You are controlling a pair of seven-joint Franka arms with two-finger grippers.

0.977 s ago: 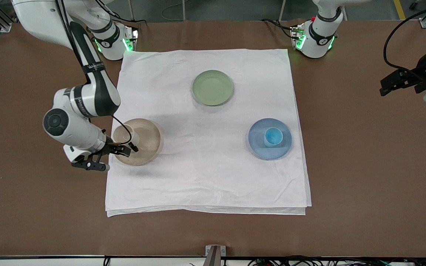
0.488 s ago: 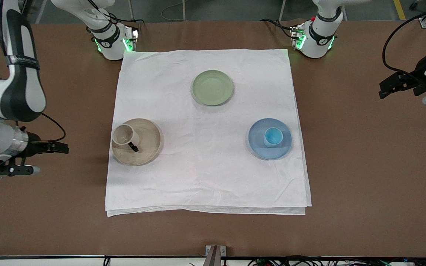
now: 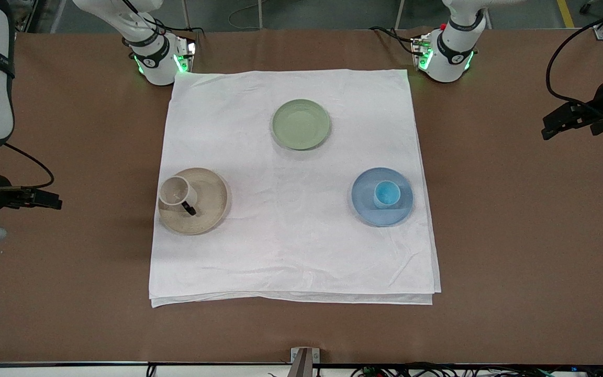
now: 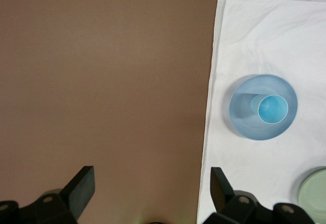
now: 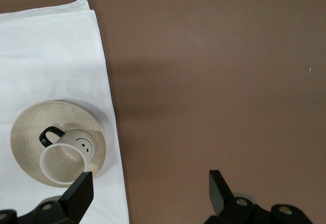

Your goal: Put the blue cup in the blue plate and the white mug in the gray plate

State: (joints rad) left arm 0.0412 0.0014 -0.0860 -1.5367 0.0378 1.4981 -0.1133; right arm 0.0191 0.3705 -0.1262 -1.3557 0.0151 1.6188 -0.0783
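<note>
White mug (image 3: 177, 190) sits in gray plate (image 3: 207, 209), frame lower left; blue cup (image 3: 387, 193) in blue plate (image 3: 367, 201), lower right. Both grippers released, empty: right gripper (image 3: 45, 200) at frame's left edge, left gripper (image 3: 555, 120) at its right edge, over bare worktop (image 3: 516, 235). Risk: mug stands near plate rim, a knock could tip it.

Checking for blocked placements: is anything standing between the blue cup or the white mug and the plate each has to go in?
No. The blue cup already stands in the blue plate, and the white mug in the gray plate. Both hands are open over bare table: the left hand and the right hand.
</note>
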